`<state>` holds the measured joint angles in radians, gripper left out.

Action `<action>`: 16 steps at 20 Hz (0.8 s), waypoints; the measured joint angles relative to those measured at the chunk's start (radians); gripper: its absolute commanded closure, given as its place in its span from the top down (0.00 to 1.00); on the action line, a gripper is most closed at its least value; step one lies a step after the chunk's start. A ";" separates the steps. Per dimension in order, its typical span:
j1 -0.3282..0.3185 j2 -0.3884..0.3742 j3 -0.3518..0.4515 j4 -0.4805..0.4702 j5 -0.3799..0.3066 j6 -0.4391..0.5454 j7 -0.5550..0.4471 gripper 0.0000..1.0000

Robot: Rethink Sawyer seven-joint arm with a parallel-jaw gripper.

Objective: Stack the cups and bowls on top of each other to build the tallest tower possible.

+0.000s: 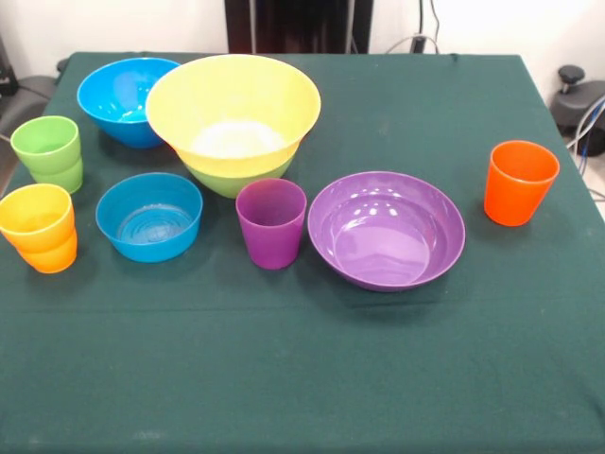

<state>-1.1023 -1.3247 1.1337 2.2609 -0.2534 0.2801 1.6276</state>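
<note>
The large yellow bowl [233, 109] sits nested in the lime green bowl [236, 177] at the back middle; this is the tower. The big blue bowl [126, 99] stands to its left. The smaller blue bowl [149, 216], a purple cup [271, 222] and the purple bowl [386, 230] stand in a row in front. An orange cup [519, 182] stands alone at the right. At the left edge, a green cup [49, 151] seems nested in another green one, and a yellow cup [38, 218] sits in an orange cup [54, 257]. No light blue cup shows. The gripper is out of view.
The table [312, 378] is covered with a dark green cloth. The robot's dark pedestal [298, 24] stands behind the far edge. Cables and black gear [579, 99] lie off the table at the right.
</note>
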 measured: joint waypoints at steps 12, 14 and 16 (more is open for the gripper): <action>0.079 -0.135 -0.151 -0.124 0.207 0.509 0.032 1.00; 0.080 -0.173 -0.167 -0.143 0.250 0.578 0.032 1.00; 0.081 -0.230 -0.198 -0.164 0.310 0.655 0.032 1.00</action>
<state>-1.0209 -1.5544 0.9353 2.0972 0.0567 0.9354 1.6598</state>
